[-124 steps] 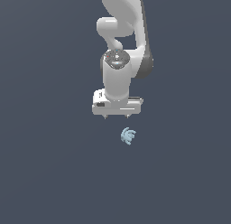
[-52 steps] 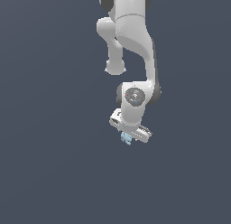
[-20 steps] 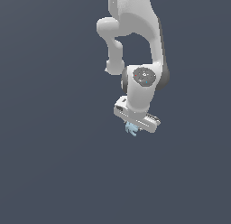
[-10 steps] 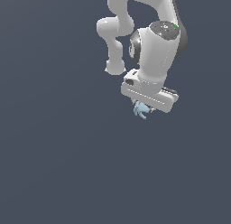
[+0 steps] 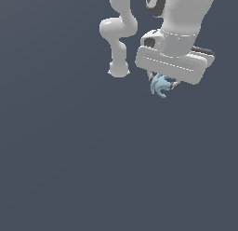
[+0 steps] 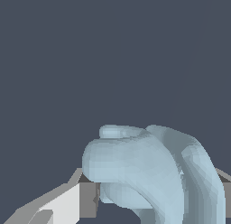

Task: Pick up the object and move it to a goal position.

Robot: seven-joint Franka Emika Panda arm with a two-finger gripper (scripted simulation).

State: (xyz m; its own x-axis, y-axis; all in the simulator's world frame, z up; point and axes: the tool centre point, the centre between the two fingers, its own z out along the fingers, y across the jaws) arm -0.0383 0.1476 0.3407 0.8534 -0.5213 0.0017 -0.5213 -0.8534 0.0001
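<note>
The object (image 5: 161, 85) is a small pale blue piece with curved, layered ridges. It hangs under the white hand of the arm, high in the exterior view's right. My gripper (image 5: 162, 84) is shut on it, its fingers mostly hidden behind the hand's body. In the wrist view the object (image 6: 153, 169) fills the lower middle, pressed between the two grey finger pads (image 6: 88, 199). It is lifted well off the dark floor.
The white arm (image 5: 122, 34) with its round base stands at the top of the exterior view, to the left of the hand. A plain dark grey floor (image 5: 93, 169) lies all around.
The hand has risen and swung toward the exterior view's right and nearer the camera, carrying the object with it. The grip has stayed shut.
</note>
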